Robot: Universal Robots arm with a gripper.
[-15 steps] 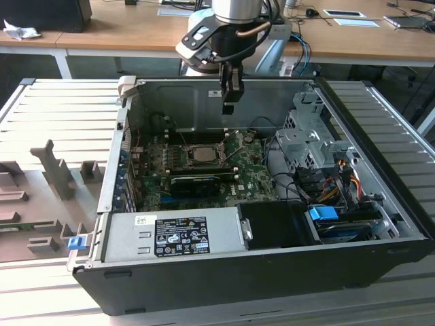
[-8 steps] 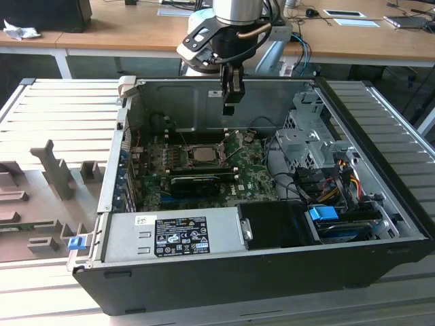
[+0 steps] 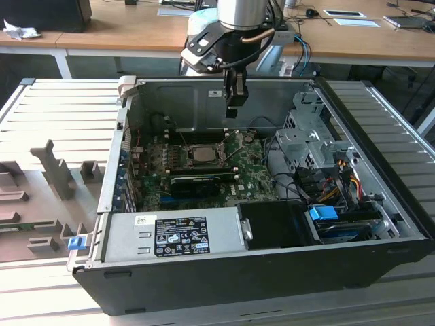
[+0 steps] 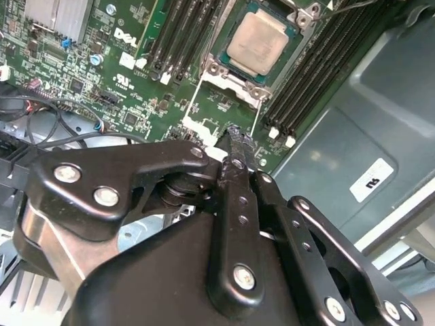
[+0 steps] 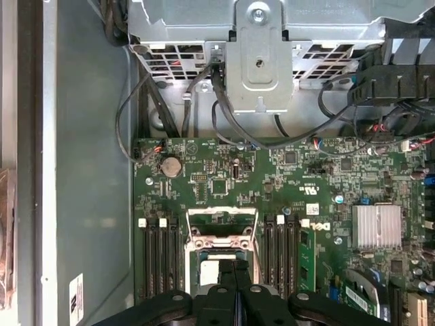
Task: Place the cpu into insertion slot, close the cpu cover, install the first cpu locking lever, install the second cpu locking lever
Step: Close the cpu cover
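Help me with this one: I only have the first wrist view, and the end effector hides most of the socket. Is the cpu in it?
Observer: Yes. In the second wrist view the cpu lies flat in the insertion slot, metal face up.
Operator: Is the cover down over it?
Observer: No. There its whole face is bare; the cpu cover is swung open beside the slot.
Operator: How near the board is the end effector?
Observer: In the exterior view the end effector hangs well above the motherboard, touching nothing.
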